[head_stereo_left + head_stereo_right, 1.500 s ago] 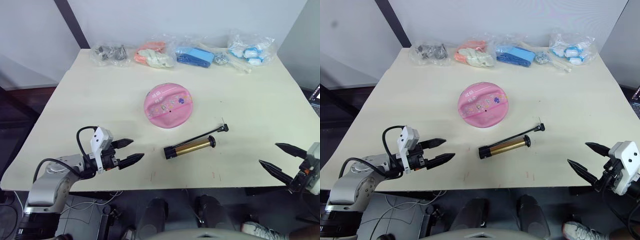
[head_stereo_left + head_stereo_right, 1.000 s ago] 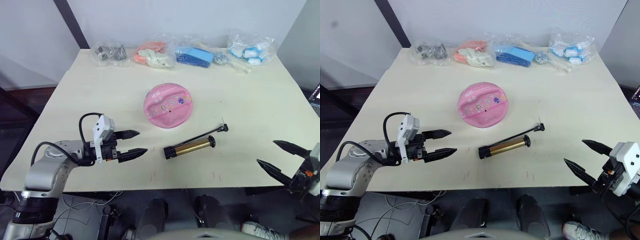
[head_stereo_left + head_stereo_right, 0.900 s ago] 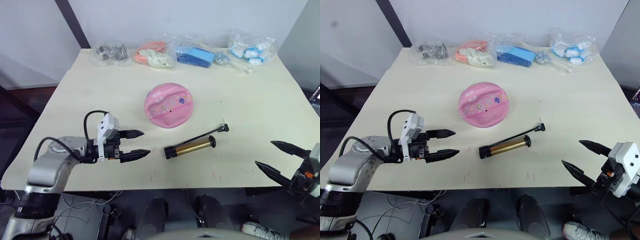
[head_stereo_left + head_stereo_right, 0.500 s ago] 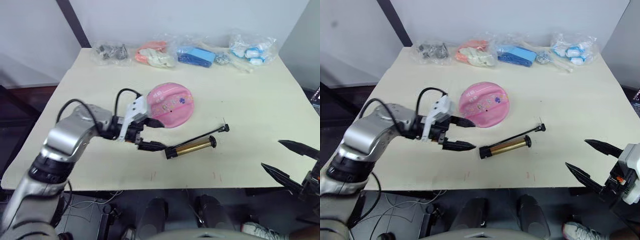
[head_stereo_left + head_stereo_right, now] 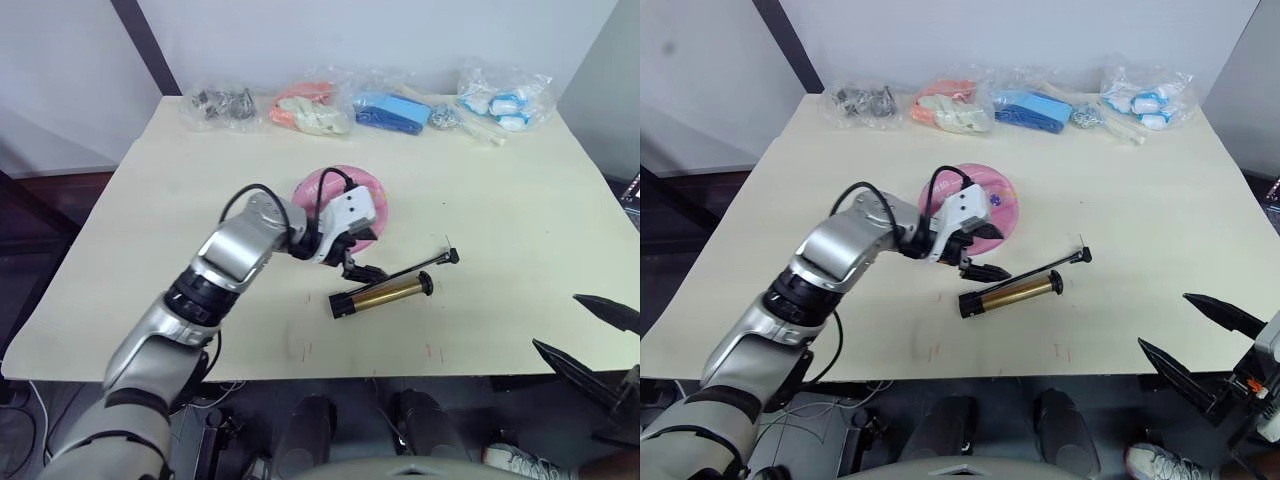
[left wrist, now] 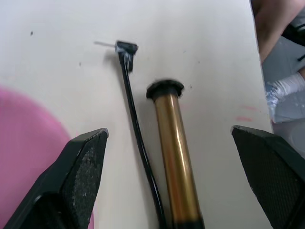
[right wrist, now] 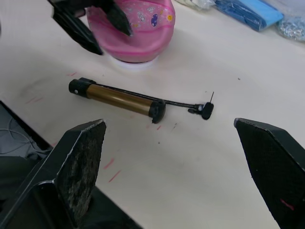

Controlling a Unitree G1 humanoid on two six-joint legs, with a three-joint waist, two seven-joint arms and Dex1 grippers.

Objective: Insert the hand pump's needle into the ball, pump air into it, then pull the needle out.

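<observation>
Cream tabletop [image 5: 520, 200] w/ plastic-bagged items [image 5: 310, 108] along top edge. Pink rubber ball w/ printed pics [image 5: 377, 195] sat mid-frame, sagging, partly behind left gripper [image 5: 352, 258], whose jaws were apart, hovering just above-left of small gold-brass hand pump [image 5: 385, 293], center frame. Thin metal needle on black fitting [image 6: 112, 44] lay at hose end, right of ball. Right gripper [image 5: 1210, 345] was spread wide, lower right, empty. Pump prob light, stiff, slick barrel; best grip mid-barrel. Needle looks fragile.

Silver left arm [image 5: 235, 255], black cable, black fingers [image 5: 365, 271].
</observation>
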